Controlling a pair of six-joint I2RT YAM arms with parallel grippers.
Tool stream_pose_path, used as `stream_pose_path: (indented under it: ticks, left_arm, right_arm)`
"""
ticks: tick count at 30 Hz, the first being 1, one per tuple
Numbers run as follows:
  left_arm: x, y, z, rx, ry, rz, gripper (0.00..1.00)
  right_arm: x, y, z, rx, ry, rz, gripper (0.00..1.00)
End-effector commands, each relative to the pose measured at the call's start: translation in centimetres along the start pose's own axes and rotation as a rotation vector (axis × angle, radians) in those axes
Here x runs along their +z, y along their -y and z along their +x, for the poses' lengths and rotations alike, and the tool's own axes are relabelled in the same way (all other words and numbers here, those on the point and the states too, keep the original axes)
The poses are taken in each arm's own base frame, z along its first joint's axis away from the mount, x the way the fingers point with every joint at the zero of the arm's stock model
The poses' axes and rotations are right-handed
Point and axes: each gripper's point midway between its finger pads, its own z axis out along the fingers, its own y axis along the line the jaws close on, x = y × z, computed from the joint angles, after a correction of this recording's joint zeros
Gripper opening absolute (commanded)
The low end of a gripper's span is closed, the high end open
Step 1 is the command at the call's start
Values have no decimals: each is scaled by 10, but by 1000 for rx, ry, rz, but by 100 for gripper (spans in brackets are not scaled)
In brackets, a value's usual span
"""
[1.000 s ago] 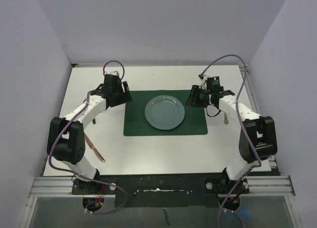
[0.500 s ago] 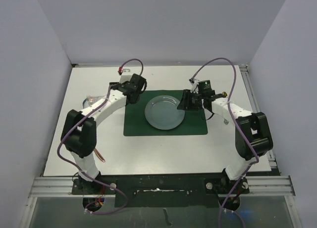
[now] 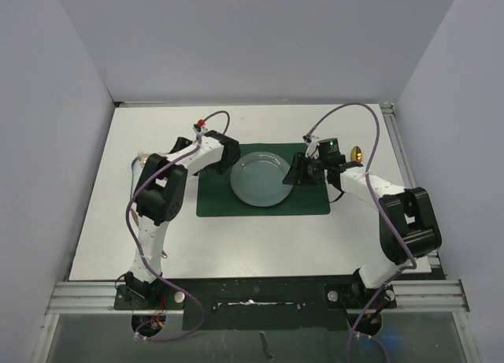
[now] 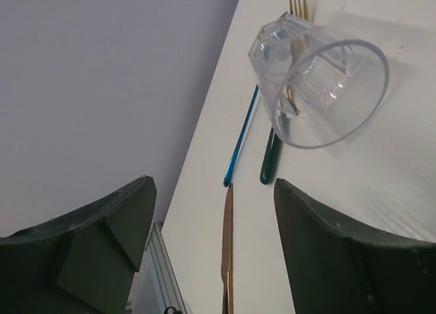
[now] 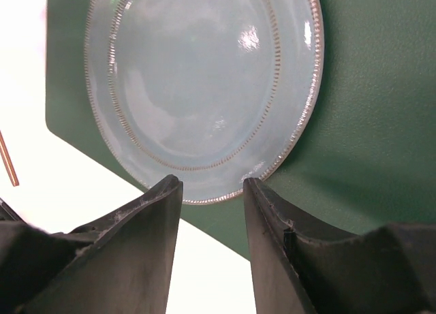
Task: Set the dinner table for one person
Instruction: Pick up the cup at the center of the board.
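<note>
- Top external view: the dinner table (image 3: pixel 236 245) is seen as a wide white top between grey walls, with metal rail along its right and near edges. A dark green placemat (image 3: pixel 307 198) is laid at its middle, and a grey-blue plate (image 3: pixel 260 178) is set on it. The left gripper (image 3: pixel 227 153) is held at the mat's far left corner, the right gripper (image 3: pixel 298 172) at the plate's right rim. Bare white is shown in front of the mat.
- Left wrist view: the fingers (image 4: pixel 95 232) are spread wide, with nothing between them. A clear cup (image 4: pixel 327 89) is seen lying on its side near the table's wall-side edge, a gold fork (image 4: pixel 298 2) showing through it. A blue handle (image 4: pixel 242 140), a dark green handle (image 4: pixel 270 157) and a copper knife (image 4: pixel 227 253) are lined along that edge.
- Right wrist view: the fingers (image 5: pixel 136 225) are partly parted. The plate's rim is seen in the gap, and nothing is clamped.
</note>
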Motion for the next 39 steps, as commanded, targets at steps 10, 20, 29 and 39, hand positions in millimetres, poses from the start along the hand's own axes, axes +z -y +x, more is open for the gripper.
stream_pose_path:
  ticks: [10,20,29,39]
  left_arm:
    - [26,-28,-40,-70,56,-140,70]
    - [41,7,-15,-72,27,-134,70]
    - [61,38,-9,-173,-56,-4,69]
    - [75,43,-18,-229,-46,-38,69]
  right_arm:
    - [-49,-31,-32,-116,179,-42,42]
    - [-59,-29,-28,-117,187,-16,43]
    - [-61,-25,-24,-116,185,4,43]
    - [-54,-17,-17,-105,156,17,43]
